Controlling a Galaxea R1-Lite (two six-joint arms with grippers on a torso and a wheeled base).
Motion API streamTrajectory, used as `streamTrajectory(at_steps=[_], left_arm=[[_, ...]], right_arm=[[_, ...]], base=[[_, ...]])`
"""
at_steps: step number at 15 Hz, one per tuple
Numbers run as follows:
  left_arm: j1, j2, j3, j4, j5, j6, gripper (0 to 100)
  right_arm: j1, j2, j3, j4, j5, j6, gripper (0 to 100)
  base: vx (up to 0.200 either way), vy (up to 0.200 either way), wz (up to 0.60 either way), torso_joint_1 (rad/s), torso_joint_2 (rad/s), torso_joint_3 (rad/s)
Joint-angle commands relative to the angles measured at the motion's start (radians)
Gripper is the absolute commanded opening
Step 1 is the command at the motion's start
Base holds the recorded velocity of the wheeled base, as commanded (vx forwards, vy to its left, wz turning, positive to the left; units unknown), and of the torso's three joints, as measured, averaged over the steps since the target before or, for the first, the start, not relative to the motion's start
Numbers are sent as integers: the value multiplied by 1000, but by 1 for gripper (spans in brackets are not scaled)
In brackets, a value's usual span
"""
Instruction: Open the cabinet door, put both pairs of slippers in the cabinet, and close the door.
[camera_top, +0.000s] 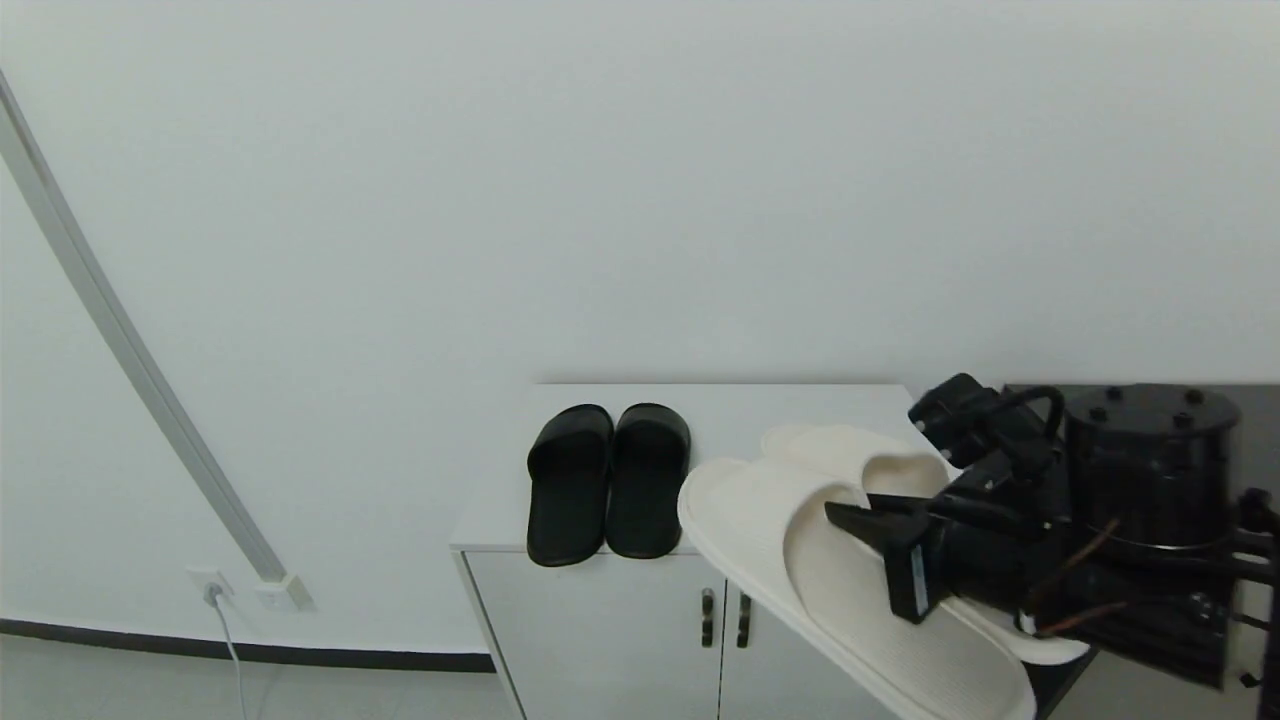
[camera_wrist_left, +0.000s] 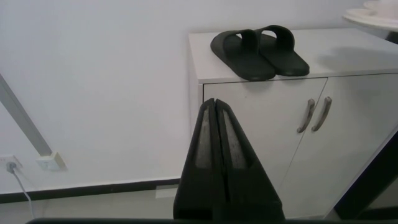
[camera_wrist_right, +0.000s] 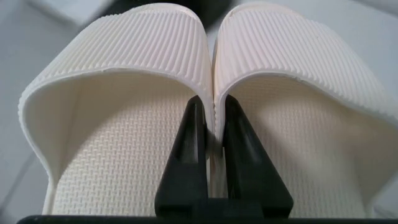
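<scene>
My right gripper (camera_top: 850, 520) is shut on the white slippers (camera_top: 800, 545), one finger inside each strap, pinching the inner edges together (camera_wrist_right: 211, 118). The pair hangs tilted in the air off the cabinet's front right corner. A pair of black slippers (camera_top: 607, 480) lies side by side on the white cabinet top (camera_top: 800, 405), toes toward the wall, also in the left wrist view (camera_wrist_left: 258, 51). The two cabinet doors (camera_top: 600, 640) are closed, with their handles (camera_top: 724, 618) side by side at the middle. My left gripper (camera_wrist_left: 215, 107) is shut on nothing, low and left of the cabinet.
A plain white wall stands behind the cabinet. A slanted cable duct (camera_top: 130, 360) runs down to a wall socket (camera_top: 208, 585) with a plugged cord. A dark surface (camera_top: 1250, 410) adjoins the cabinet on the right. Open floor lies to the cabinet's left.
</scene>
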Motion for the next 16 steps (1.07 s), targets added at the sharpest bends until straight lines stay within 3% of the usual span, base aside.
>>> streamTrajectory(at_steps=[1,10,13,16], left_arm=[[0,1,0,1,1,-1,0],[0,1,0,1,1,-1,0],[0,1,0,0,-1,-1,0],[0,1,0,1,-1,1,0]], right_arm=[[6,-147,98,1,102,-9,0],[-8,-136,139,-2,134,2,0],[-8,-139,145,-2,142,-3,0],[-8,-139,148,-2,142,-4,0]], base=[[0,0,0,0,0,0],[0,0,0,0,0,0],[-200,0,0,5,4,4],[0,0,0,0,0,0]])
